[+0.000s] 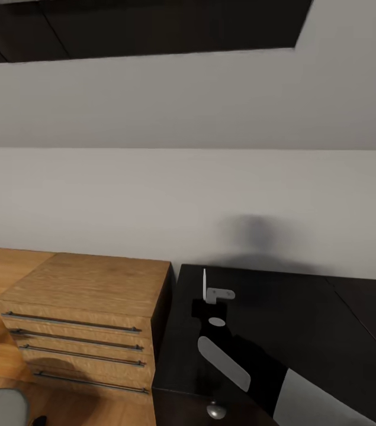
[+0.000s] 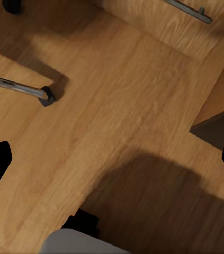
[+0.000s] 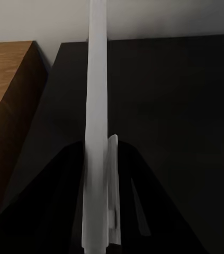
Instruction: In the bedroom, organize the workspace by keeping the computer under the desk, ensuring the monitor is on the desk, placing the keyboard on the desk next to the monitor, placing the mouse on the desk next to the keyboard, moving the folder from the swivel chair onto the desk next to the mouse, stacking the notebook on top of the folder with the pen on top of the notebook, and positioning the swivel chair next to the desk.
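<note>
Over the black glossy bench (image 1: pixel 282 319), a slim white pen (image 1: pixel 205 284) stands upright, clamped in the right pincer (image 1: pixel 206 305). A light wooden drawer chest (image 1: pixel 87 313) sits just beside the bench. The left pincer (image 2: pixel 112 159) hangs with fingers apart above the wood floor (image 2: pixel 106 116), near a chrome chair leg (image 2: pixel 16 87).
</note>
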Robot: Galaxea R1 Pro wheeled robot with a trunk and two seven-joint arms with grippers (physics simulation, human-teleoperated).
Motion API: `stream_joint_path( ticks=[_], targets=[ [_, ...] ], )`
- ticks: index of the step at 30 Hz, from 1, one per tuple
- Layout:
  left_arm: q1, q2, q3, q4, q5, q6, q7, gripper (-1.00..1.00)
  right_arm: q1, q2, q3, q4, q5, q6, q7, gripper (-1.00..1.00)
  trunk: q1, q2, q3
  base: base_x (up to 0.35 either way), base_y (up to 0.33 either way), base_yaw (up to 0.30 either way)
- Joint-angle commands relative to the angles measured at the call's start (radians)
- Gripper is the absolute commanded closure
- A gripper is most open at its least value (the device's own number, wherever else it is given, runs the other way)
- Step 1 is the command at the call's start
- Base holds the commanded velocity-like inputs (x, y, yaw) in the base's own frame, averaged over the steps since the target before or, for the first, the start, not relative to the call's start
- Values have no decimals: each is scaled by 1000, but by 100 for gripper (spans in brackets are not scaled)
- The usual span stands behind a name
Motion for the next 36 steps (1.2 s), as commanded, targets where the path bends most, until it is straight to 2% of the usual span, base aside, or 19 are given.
stream_joint_path(
  ticks=[1, 10, 25, 36],
  targets=[
    [-1, 0, -8, 0, 5, -3, 7, -100, -1, -1, 2, -2, -1, 8, -7, 100, -4, 7, 2, 0, 0, 0],
    [-1, 0, -8, 0, 5, -3, 8, -100, 2, -1, 1, -1, -1, 5, -4, 100, -38, 70, 30, -122, 0, 0],
    [-1, 0, -9, 2, 5, -2, 8, -100, 2, -1, 1, 2, 0, 1, -8, 100, -96, 175, 77, -327, 0, -1],
    [-1, 0, -10, 4, 5, -2, 8, -100, 2, -1, -1, 3, -3, -1, -8, 100, -138, 252, 113, -320, 0, -145]
  ],
)
